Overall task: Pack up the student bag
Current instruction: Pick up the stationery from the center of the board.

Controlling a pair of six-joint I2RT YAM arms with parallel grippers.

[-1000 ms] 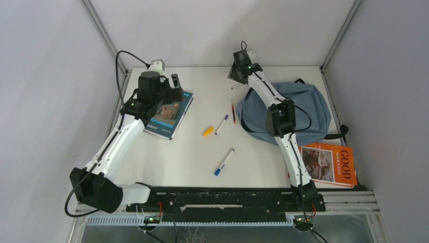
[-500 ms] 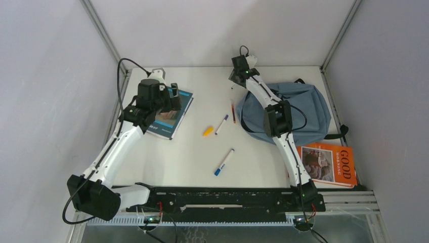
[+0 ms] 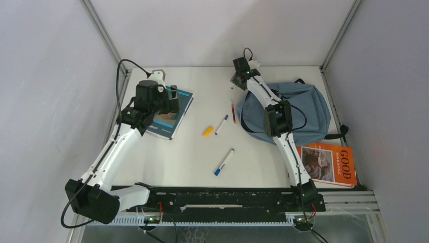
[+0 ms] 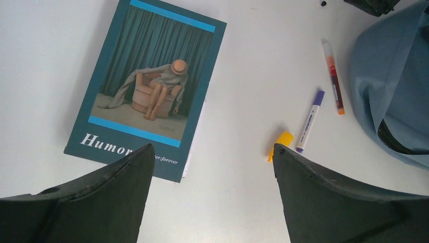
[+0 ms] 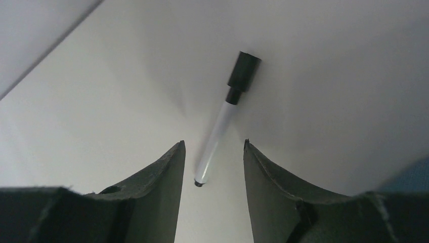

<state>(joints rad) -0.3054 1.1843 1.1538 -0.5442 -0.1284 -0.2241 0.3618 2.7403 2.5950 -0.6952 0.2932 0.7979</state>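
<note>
- Looking at the right wrist view, the right gripper [image 5: 213, 147] is the one set up for the next grab. A white marker [image 5: 222, 119] with a black cap lies on the table [image 3: 192, 157] right ahead of it, and its near tip sits in the gap between the two fingers.
- The marker's long axis runs away from the fingers and leans a bit to the right, with the cap at the far end. So the jaws would close across the barrel, which I'd say is what you want.
- The fingers are roughly half open here. Neither pad looks to be touching the barrel, so nothing's held yet.
- The student bag [image 3: 298, 109] lies flat on the right side of the table, just beside that gripper on its right. The right arm's forearm passes over the bag's left part to get out there.
- Pose-wise, the right arm is stretched out almost fully toward the far edge, with the wrist tipped down at the table. My guess is it only needs to squeeze, then swing back toward the bag.
- The left gripper [image 4: 212, 148] hangs above a teal book [image 4: 152, 86], spread wide and holding nothing. It's well apart from the marker, so the right arm is clearly nearer.
</note>
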